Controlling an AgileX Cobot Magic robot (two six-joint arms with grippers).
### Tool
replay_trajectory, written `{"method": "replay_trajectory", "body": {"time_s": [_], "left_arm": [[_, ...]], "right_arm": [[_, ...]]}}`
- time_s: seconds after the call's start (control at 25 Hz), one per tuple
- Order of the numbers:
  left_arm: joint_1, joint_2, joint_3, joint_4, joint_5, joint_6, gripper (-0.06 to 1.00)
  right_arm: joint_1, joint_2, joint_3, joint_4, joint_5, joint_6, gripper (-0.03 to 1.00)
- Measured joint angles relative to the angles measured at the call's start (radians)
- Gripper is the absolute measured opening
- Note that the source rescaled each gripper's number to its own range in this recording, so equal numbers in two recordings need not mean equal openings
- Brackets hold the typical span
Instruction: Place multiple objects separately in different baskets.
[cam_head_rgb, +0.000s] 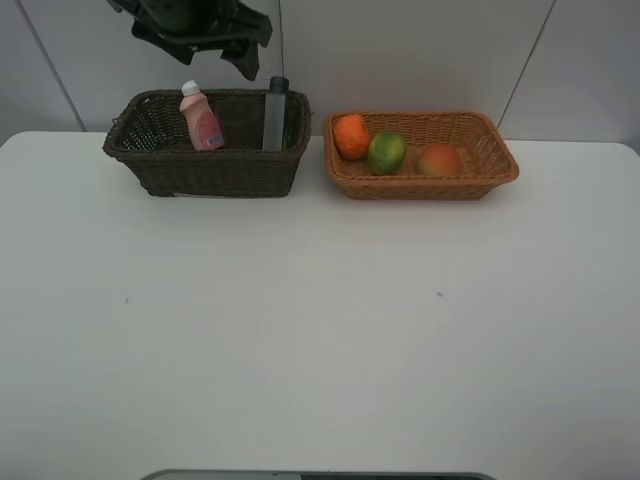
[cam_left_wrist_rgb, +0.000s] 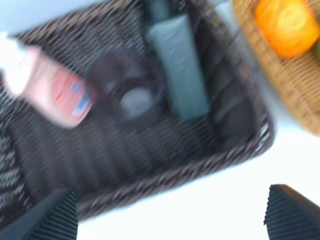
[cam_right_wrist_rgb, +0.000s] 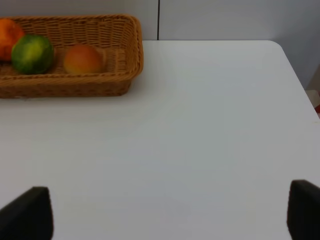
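The dark-brown basket (cam_head_rgb: 210, 165) holds the pink bottle (cam_head_rgb: 201, 120) and the dark green bottle (cam_head_rgb: 275, 115), both standing. The left wrist view looks down into this basket (cam_left_wrist_rgb: 165, 175) and shows the pink bottle (cam_left_wrist_rgb: 55, 92), the mauve tumbler (cam_left_wrist_rgb: 127, 92) and the green bottle (cam_left_wrist_rgb: 177, 70). The light tan basket (cam_head_rgb: 470, 180) holds the orange (cam_head_rgb: 351, 135), the green mango (cam_head_rgb: 386, 152) and the peach (cam_head_rgb: 438, 159). My left gripper (cam_left_wrist_rgb: 170, 215) is open and empty, high above the dark basket. My right gripper (cam_right_wrist_rgb: 170, 215) is open and empty over bare table, to the right of the tan basket (cam_right_wrist_rgb: 100, 85).
The left arm (cam_head_rgb: 200, 25) hangs over the back of the dark basket. The white table (cam_head_rgb: 320, 330) stretches in front of both baskets. Its right edge (cam_right_wrist_rgb: 295, 70) shows in the right wrist view. A white wall stands behind.
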Motion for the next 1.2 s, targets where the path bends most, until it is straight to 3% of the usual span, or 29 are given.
{"method": "replay_trajectory", "body": {"time_s": [0.28, 0.52, 0.64, 0.8, 1.2], "left_arm": [[0.187, -0.291, 0.333, -0.036, -0.014, 0.010, 0.96], [0.414, -0.553, 0.543, -0.096, 0.008, 0.115, 0.97], [0.483, -0.677, 0.619, -0.128, 0.035, 0.148, 0.97], [0.518, -0.849, 0.699, -0.180, 0.042, 0.177, 0.97], [0.518, -1.241, 0.851, -0.248, 0.153, 0.228, 0.97]], "right_arm": [[0.000, 0.000, 0.000, 0.000, 0.000, 0.000, 0.96], [0.000, 0.000, 0.000, -0.001, 0.000, 0.000, 0.96], [0.000, 0.000, 0.000, -0.001, 0.000, 0.000, 0.96], [0.000, 0.000, 0.000, -0.001, 0.000, 0.000, 0.96], [0.000, 0.000, 0.000, -0.001, 0.000, 0.000, 0.96]]}}
